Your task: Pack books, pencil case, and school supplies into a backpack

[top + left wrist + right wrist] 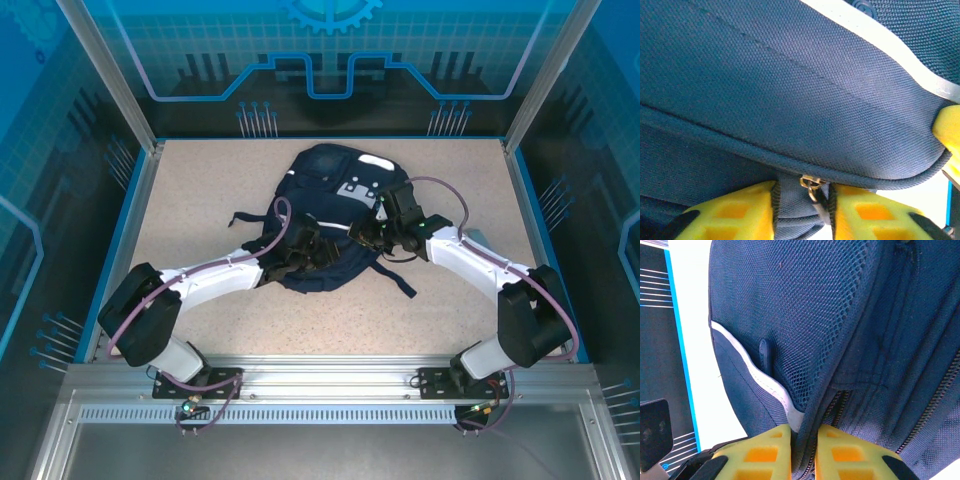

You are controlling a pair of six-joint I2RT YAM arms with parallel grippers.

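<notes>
The navy backpack [335,195] lies in the middle of the table, its white stripes and patches facing up. My left gripper [305,250] is over the middle of its near part. In the left wrist view the yellow fingers [740,215] of the left gripper [802,195] press on a fold of backpack [790,75] fabric with a brass zipper pull [811,184] between them. My right gripper [375,232] is at the near right side. The right gripper [804,435] is shut on a piped seam of the backpack [840,315], beside a zipper and a mesh pocket. Books, pencil case and school supplies are out of view.
Dark straps trail from the pack onto the speckled table [200,180], one to the left [250,217] and one to the near right [400,282]. Blue rails and metal posts fence the table on all sides.
</notes>
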